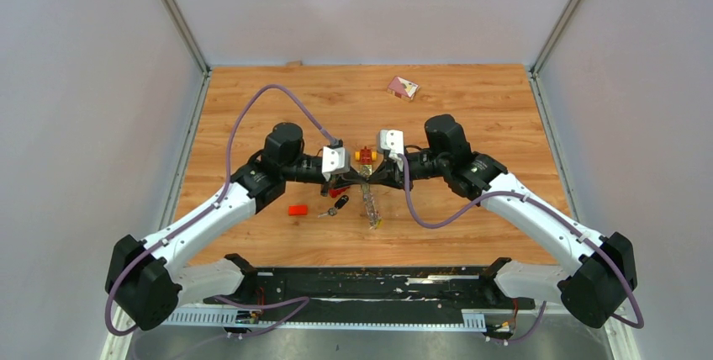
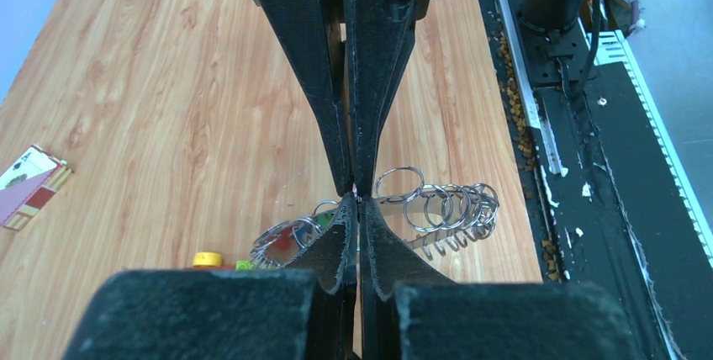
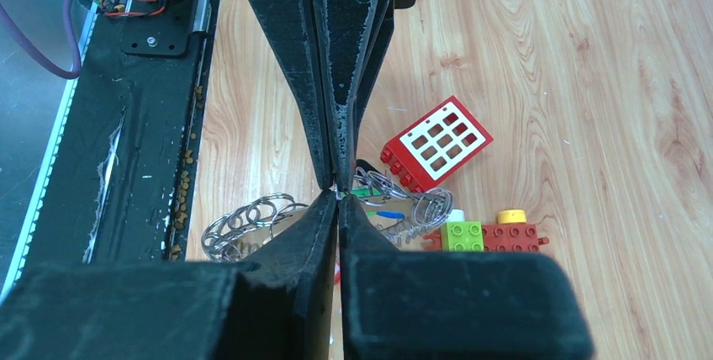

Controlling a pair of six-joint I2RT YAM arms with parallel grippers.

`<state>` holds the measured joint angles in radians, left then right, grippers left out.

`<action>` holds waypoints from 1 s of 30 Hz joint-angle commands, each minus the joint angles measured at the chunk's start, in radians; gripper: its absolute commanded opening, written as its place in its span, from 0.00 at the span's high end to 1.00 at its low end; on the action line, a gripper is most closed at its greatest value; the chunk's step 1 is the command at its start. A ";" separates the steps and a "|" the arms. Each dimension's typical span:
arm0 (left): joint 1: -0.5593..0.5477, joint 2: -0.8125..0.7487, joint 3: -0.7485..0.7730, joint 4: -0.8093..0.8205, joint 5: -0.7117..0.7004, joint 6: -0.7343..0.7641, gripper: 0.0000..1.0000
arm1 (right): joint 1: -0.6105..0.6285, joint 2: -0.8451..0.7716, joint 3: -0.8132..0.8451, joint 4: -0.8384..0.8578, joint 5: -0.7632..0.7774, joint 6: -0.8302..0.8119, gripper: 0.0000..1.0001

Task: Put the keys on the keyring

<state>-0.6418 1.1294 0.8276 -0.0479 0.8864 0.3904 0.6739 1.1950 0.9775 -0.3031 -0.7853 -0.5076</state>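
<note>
The keyring [image 1: 370,204] is a clear band strung with several silver split rings [image 2: 446,209]. It hangs between the two grippers, and its lower end trails toward the near edge. My left gripper [image 1: 359,177] and right gripper [image 1: 372,177] meet tip to tip at its upper end. In the left wrist view the left gripper [image 2: 358,204] is shut on the thin band. In the right wrist view the right gripper [image 3: 338,200] pinches the same spot. One loose key lies just left of the band. Green and blue key heads [image 3: 378,203] show among the rings [image 3: 252,221].
A small red brick [image 1: 297,209] lies left of the loose key. A red window brick [image 3: 435,143] and a red-green block row with a yellow cap [image 3: 488,235] sit behind the grippers. A card [image 1: 402,87] lies far back. A black rail [image 1: 370,288] runs along the near edge.
</note>
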 commanded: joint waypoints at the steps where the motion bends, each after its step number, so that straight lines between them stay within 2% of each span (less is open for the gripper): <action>1: -0.008 -0.045 -0.010 0.043 -0.011 -0.003 1.00 | 0.006 -0.026 0.046 0.029 -0.027 -0.037 0.91; 3: -0.007 -0.058 -0.014 0.043 -0.011 -0.002 1.00 | 0.006 -0.029 0.043 0.019 -0.023 -0.055 0.81; 7: -0.003 -0.076 -0.031 0.095 -0.011 -0.025 1.00 | 0.006 -0.032 0.040 -0.003 -0.028 -0.087 0.70; 16: 0.001 -0.085 -0.055 0.148 -0.012 -0.067 1.00 | 0.004 -0.014 0.040 -0.016 -0.052 -0.094 0.69; 20: 0.002 -0.087 -0.064 0.179 -0.018 -0.093 1.00 | 0.004 -0.006 0.044 -0.020 -0.063 -0.095 0.75; 26: 0.004 -0.090 -0.069 0.197 -0.021 -0.110 1.00 | 0.004 0.009 0.054 -0.031 -0.065 -0.093 0.99; 30: 0.006 -0.092 -0.077 0.195 -0.022 -0.099 1.00 | 0.004 0.000 0.056 -0.028 -0.049 -0.093 1.00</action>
<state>-0.6388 1.0725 0.7479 0.0631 0.8528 0.3031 0.6739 1.1995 0.9913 -0.3405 -0.8242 -0.5896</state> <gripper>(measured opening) 0.006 0.010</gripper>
